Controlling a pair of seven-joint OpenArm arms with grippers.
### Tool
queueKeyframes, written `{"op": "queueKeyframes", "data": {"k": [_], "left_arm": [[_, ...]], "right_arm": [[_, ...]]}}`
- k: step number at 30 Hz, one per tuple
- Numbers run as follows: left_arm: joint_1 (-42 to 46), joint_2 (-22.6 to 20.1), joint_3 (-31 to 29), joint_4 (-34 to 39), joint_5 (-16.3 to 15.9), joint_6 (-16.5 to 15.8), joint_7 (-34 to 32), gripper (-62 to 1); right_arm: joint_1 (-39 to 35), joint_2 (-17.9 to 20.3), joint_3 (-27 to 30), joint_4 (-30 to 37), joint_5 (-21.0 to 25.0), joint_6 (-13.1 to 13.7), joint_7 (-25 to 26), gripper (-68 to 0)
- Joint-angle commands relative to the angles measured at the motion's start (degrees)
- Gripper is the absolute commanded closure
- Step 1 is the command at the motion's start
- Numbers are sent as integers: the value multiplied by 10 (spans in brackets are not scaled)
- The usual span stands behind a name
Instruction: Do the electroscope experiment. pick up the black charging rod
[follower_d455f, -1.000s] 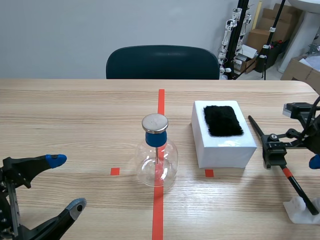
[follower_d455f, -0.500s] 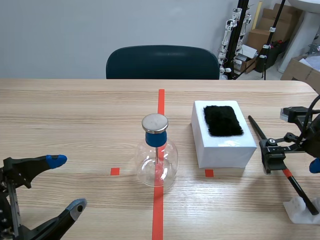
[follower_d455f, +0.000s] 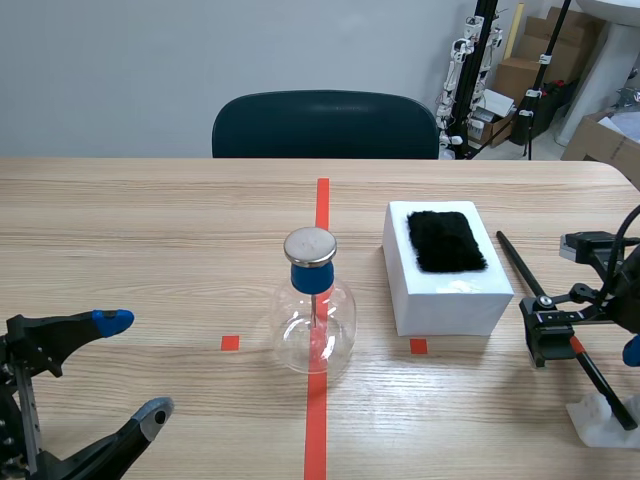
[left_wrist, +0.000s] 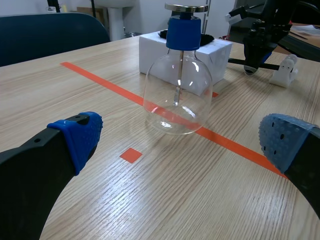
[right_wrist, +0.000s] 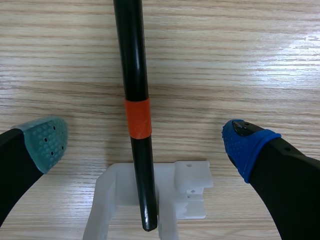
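Right wrist view, right gripper (right_wrist: 145, 144) spread around black charging rod (right_wrist: 134, 70)

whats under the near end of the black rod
The black rod has its near end lying in a white plastic stand. Beyond that, the wooden table shows below it. The stand's groove under the rod is covered.

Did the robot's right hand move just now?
Yes. The right gripper moved along the black rod, away from the white box, toward the white stand.
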Motion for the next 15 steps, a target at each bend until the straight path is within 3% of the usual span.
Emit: {"op": "queueKeyframes", "data": {"k": [1, 15], "left_arm": [[-7, 0, -2, 8, -5, 1, -8, -623], [-7, 0, -2, 8, -5, 1, -8, -623]], "right_arm": [[7, 8, 6, 2, 1, 0, 0, -640], [15, 8, 5, 2, 9, 0, 7, -640]]}}
